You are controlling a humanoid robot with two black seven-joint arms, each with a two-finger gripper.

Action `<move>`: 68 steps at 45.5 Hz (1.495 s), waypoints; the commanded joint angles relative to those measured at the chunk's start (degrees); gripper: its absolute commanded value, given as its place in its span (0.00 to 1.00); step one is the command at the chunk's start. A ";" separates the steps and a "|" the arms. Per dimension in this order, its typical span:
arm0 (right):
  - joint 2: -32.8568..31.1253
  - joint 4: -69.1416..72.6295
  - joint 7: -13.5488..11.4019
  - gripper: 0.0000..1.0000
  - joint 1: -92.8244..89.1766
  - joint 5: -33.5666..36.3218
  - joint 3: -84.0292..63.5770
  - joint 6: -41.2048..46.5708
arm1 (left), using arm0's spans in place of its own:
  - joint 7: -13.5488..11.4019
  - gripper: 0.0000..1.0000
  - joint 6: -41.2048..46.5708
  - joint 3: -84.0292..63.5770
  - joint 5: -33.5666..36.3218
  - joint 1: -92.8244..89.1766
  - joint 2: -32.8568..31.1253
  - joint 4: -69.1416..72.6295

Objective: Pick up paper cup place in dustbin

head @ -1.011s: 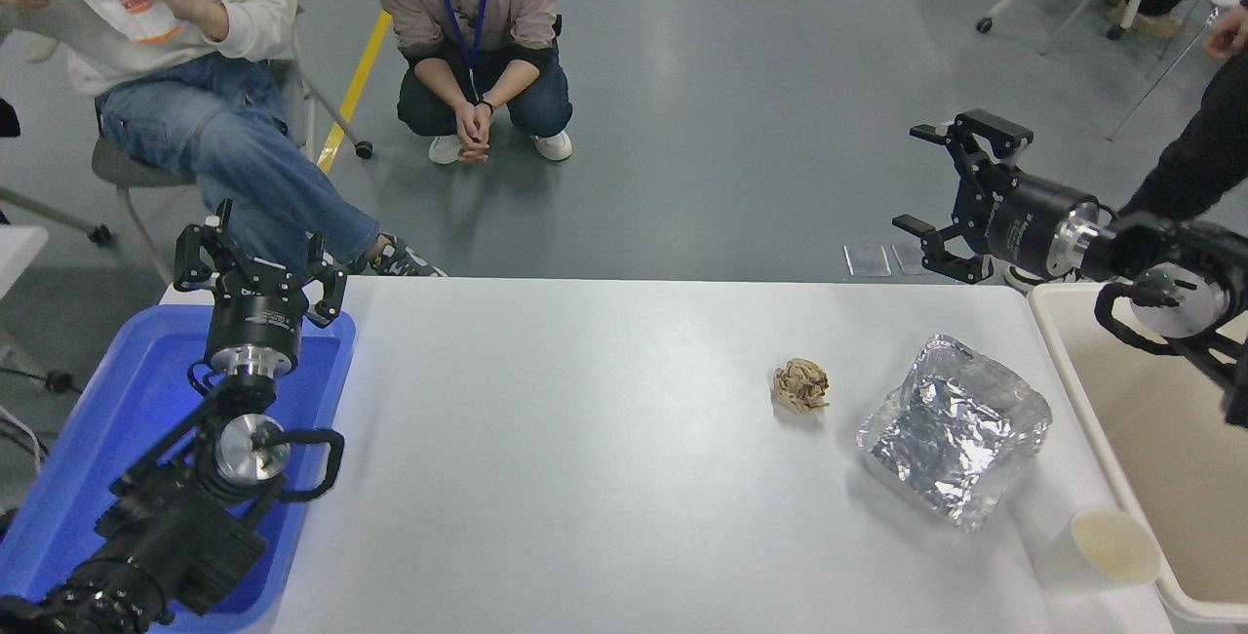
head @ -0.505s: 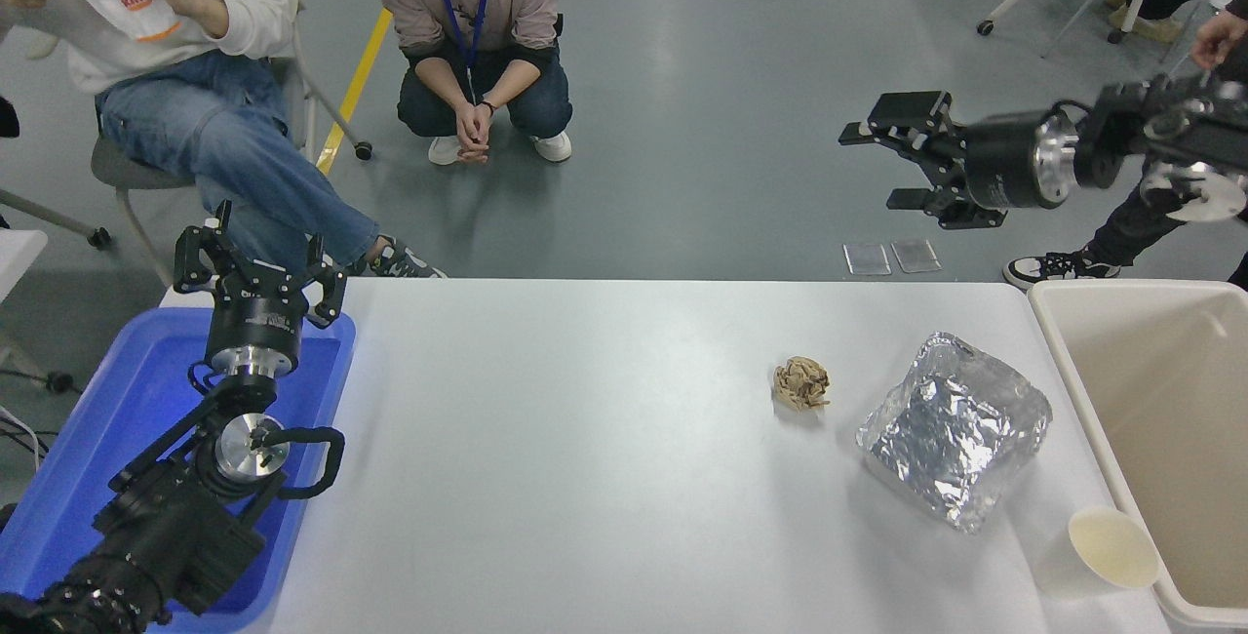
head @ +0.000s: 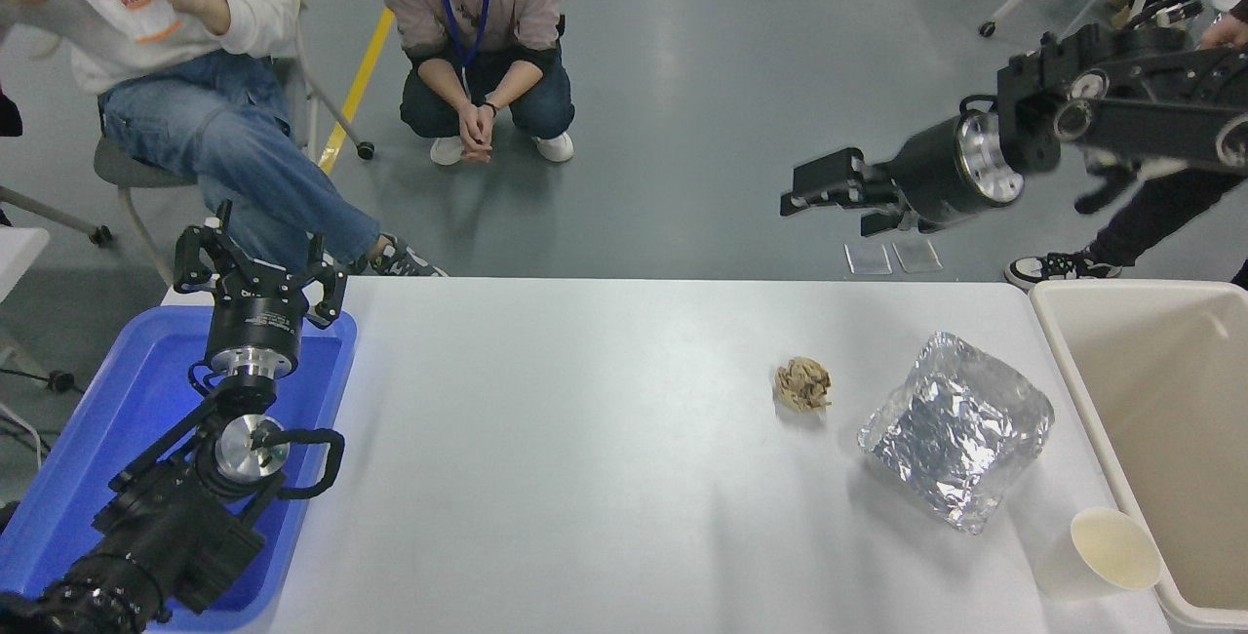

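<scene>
The paper cup (head: pixel 1113 547), small and off-white, stands at the table's near right corner, right beside the dustbin (head: pixel 1074 390), the big beige bin along the table's right edge. My right gripper (head: pixel 827 204) hangs high beyond the table's far edge, well away from the cup, pointing left, open and holding nothing. My left gripper (head: pixel 257 263) is parked open over the blue tray at the lower left.
A crinkled foil tray (head: pixel 955 431) lies just behind the cup, with a crumpled brown paper ball (head: pixel 802 384) to its left. The blue tray (head: pixel 107 439) is at the left edge. Two people (head: pixel 475 39) sit and crouch beyond the table; another leg and shoe (head: pixel 1058 268) show at the right.
My right arm has swung further left beyond the table's far edge, the gripper turning side-on. The cup and the left arm have not moved.
</scene>
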 commanded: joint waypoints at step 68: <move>5.26 23.43 0.98 1.00 29.16 14.10 -27.10 16.66 | -0.06 0.99 0.00 -0.09 -0.08 0.09 0.00 0.00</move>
